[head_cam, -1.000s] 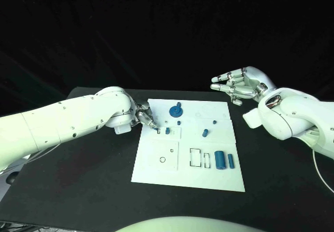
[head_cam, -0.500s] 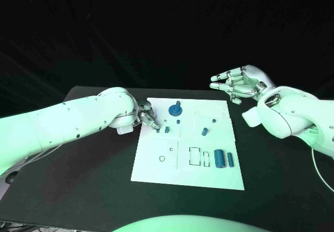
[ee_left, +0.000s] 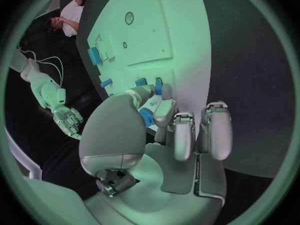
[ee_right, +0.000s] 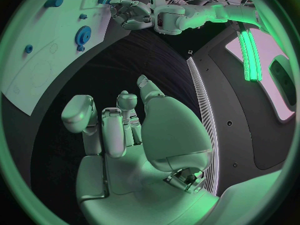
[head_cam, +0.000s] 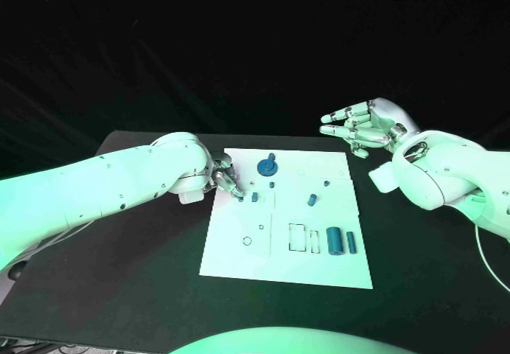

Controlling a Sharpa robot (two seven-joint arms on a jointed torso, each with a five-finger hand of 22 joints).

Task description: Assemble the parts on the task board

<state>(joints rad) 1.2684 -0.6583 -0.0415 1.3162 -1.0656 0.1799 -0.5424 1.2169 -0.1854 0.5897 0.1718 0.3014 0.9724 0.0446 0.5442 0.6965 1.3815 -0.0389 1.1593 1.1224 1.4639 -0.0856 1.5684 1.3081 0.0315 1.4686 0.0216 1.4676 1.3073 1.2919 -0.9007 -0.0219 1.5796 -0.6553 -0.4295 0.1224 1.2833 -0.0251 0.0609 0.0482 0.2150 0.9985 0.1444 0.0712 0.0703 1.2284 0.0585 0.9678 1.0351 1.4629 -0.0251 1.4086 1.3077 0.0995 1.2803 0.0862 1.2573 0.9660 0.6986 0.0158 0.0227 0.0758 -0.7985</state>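
Little has been shifted since the earlier frame: the left robot hand (head_cam: 223, 179) is kept at the upper left edge of the task board (head_cam: 287, 265), fingers closed on a small blue part (ee_left: 147, 117), while the right robot hand (head_cam: 360, 127) is held aloft at upper right, loosely curled and holding nothing. The part could be tilted or dropped beside its outlined slot if released misaligned, since the pinch is slight. No legible writing or brand can be made out.
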